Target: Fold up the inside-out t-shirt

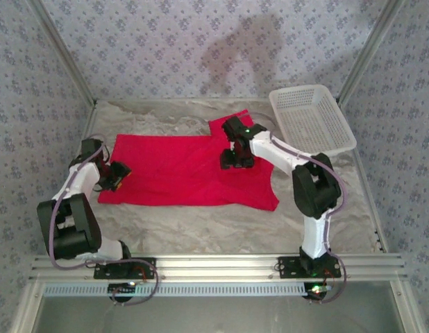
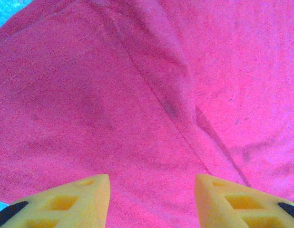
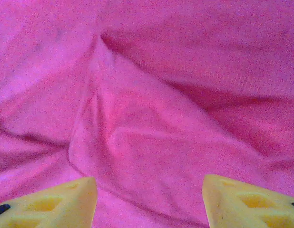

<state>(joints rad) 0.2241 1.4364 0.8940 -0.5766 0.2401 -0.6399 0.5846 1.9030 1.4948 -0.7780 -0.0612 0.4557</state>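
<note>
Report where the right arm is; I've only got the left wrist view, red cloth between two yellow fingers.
Observer: The right gripper hangs over the far right part of the t-shirt, by a sleeve.
Operator: Give me its jaws.
Observer: Apart in the right wrist view, nothing between them, a raised fold of cloth just ahead.
Operator: Name anything else near the garment.
Observer: A white mesh basket at the far right corner, apart from the t-shirt.

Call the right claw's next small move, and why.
Probably lift the right claw straight up, clear of the red t-shirt. Its fingers stand apart over a raised wrinkle with nothing pinched, and the shirt lies spread flat, so a straight lift should avoid dragging the cloth.
</note>
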